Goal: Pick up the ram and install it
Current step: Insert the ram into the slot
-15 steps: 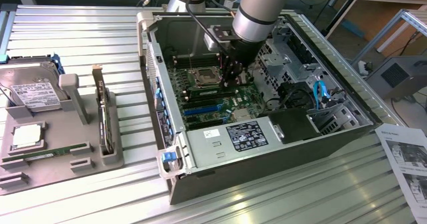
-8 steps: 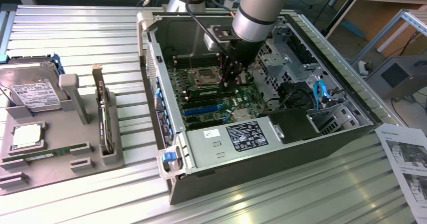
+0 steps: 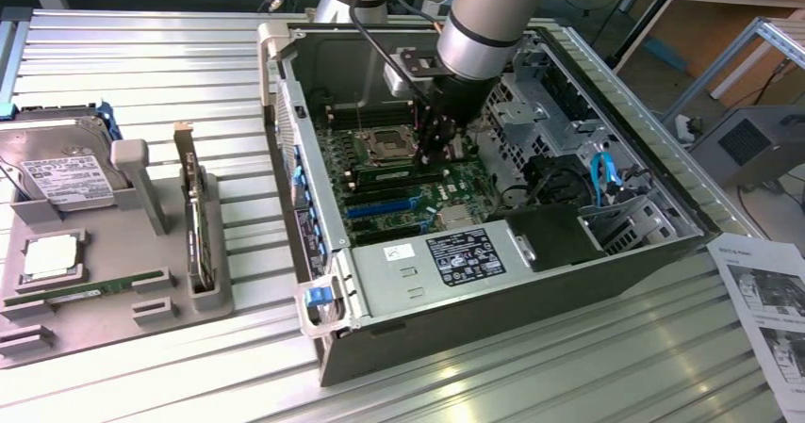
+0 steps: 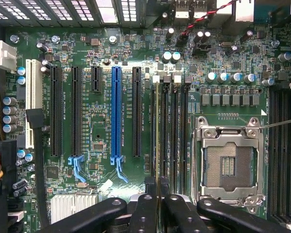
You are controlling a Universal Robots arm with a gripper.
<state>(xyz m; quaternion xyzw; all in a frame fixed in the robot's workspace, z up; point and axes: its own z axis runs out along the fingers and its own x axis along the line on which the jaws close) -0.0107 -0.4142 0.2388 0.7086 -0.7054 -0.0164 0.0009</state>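
The gripper (image 4: 158, 196) is pinched almost closed on the ram (image 4: 157, 131), which runs edge-on straight out from between its fingertips, in line with the memory slots (image 4: 177, 136). Just beside those is the processor socket (image 4: 229, 165). Farther from the fingers on the other side is a blue expansion slot (image 4: 116, 111).

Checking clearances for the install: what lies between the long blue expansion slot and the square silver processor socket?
In the wrist view: one black expansion slot, then black memory slots, with the thin green ram edge-on in the gripper.
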